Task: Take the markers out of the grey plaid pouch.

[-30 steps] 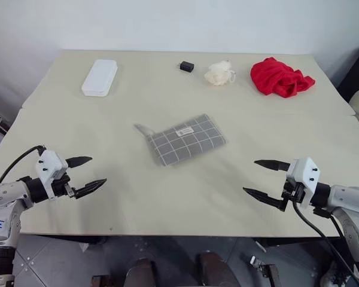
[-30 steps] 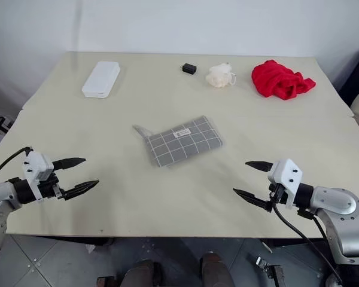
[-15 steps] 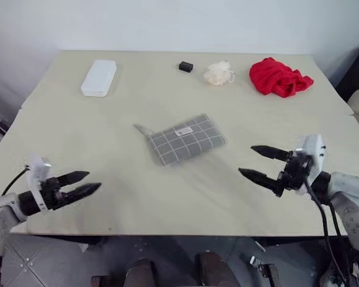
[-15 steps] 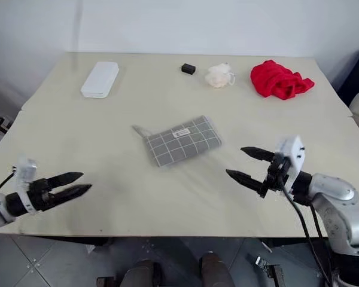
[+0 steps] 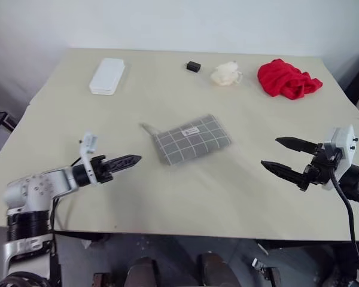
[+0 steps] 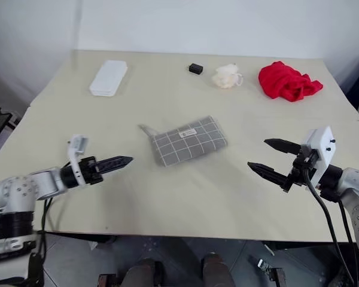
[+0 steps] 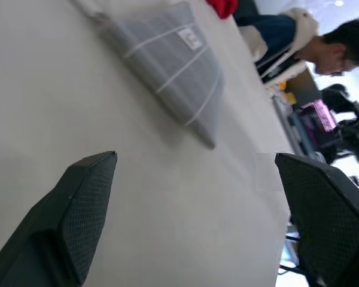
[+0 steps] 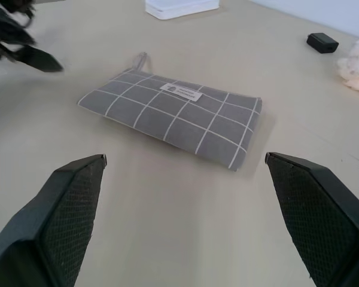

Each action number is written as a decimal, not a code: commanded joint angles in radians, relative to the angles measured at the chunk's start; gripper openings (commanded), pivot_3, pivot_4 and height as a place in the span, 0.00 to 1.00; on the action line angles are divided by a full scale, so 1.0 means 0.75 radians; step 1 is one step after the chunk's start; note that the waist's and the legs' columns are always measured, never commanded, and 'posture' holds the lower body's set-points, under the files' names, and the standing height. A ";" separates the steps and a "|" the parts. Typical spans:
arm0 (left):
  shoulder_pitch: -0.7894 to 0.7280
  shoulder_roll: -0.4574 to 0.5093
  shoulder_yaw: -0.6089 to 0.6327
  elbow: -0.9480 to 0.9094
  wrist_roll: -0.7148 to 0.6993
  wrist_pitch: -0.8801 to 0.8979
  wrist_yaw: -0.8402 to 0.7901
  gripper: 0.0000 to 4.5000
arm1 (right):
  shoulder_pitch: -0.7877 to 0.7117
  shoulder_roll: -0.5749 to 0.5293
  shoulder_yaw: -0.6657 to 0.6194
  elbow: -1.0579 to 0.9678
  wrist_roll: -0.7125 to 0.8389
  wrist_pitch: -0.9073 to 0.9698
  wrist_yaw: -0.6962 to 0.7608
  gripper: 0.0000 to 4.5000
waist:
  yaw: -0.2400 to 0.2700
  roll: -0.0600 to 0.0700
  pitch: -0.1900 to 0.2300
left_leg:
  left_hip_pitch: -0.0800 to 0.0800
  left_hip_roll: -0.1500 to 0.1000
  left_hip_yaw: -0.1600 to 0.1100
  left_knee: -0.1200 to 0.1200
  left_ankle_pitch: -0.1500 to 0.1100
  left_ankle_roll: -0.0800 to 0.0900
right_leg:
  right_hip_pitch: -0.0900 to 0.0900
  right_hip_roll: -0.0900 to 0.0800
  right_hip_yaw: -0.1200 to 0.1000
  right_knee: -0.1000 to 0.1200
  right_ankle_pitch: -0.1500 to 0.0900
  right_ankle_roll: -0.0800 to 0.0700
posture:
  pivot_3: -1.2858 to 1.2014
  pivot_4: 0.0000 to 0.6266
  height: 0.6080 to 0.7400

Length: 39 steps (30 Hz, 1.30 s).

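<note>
Approach step: pouch [image 5: 191, 139] lies closed mid-table, well clear of every edge, no markers out; left gripper [image 5: 121, 162] and right gripper [image 5: 289, 157] both spread empty—next, pin and unzip.

small white label [image 8: 182, 91] on grey plaid pouch [image 8: 173, 117], print illegible

The grey plaid pouch [image 5: 191, 139] lies flat (label up) mid-table.

The left gripper [image 5: 128, 160] hung just beside the grey plaid fabric pouch [image 5: 191, 139], its black fingers spread apart and aimed at it. The right gripper [image 5: 289, 158] hovered farther off, fingers spread wide, empty.
</note>
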 commanded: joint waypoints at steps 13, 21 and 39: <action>-0.482 -0.304 -0.017 0.591 0.185 0.047 0.286 1.00 | 0.069 0.097 -0.014 -0.179 0.022 0.005 -0.118 0.99 | 0.013 0.000 0.000 | -0.001 -0.002 0.000 0.003 0.001 -0.001 | 0.001 -0.001 -0.001 0.001 0.001 0.001 | 0.52 0.24 1.00; -0.608 -0.406 -0.026 0.864 0.292 -0.131 0.261 1.00 | 0.112 0.125 -0.017 -0.225 0.021 -0.009 -0.163 0.99 | 0.017 0.000 0.000 | -0.001 -0.005 0.003 0.005 0.001 -0.001 | 0.004 -0.002 -0.003 0.001 0.001 0.002 | 0.52 0.24 1.00; -0.644 -0.478 -0.034 0.957 0.378 -0.269 0.059 0.00 | 0.197 0.174 -0.020 -0.300 0.017 -0.036 -0.232 1.00 | 0.031 0.001 0.000 | 0.000 -0.008 0.004 0.004 0.004 0.000 | 0.006 -0.004 -0.003 0.000 0.002 0.004 | 0.52 0.24 1.00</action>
